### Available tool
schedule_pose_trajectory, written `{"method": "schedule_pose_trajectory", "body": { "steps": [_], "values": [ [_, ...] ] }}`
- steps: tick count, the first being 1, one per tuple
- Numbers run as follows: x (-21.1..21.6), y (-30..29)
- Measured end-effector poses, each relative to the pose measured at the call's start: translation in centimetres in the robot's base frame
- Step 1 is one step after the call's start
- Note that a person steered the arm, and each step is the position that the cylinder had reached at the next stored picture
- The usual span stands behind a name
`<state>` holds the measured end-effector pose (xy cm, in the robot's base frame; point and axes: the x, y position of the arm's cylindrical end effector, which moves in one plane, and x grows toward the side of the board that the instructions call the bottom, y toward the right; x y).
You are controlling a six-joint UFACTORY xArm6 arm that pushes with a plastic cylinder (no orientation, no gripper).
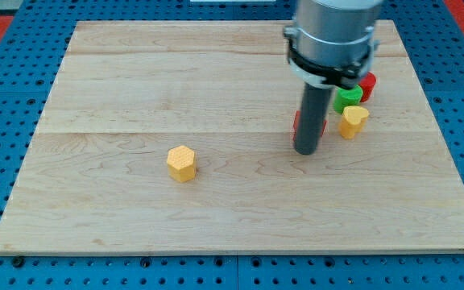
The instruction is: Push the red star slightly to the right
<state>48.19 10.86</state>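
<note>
The red star [322, 125] is mostly hidden behind my rod; only small red edges show on either side of it. My tip [306, 151] rests on the board just in front of the star. A yellow heart-shaped block [353, 121] sits just right of the star.
A green block [348, 99] and a red cylinder [366, 84] sit right of the rod, above the yellow heart. A yellow hexagonal block [181, 163] lies alone left of the board's middle. The wooden board [135, 80] lies on a blue pegboard.
</note>
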Motion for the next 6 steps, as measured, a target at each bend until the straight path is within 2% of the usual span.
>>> {"method": "schedule_pose_trajectory", "body": {
  "steps": [1, 2, 3, 4, 5, 6],
  "values": [
    [1.3, 1.2],
    [0.3, -2.4],
    [-2.0, -6.9],
    [-5.3, -8.9],
    [-6.9, -6.7],
    [-6.1, -3.4]
  ]
}}
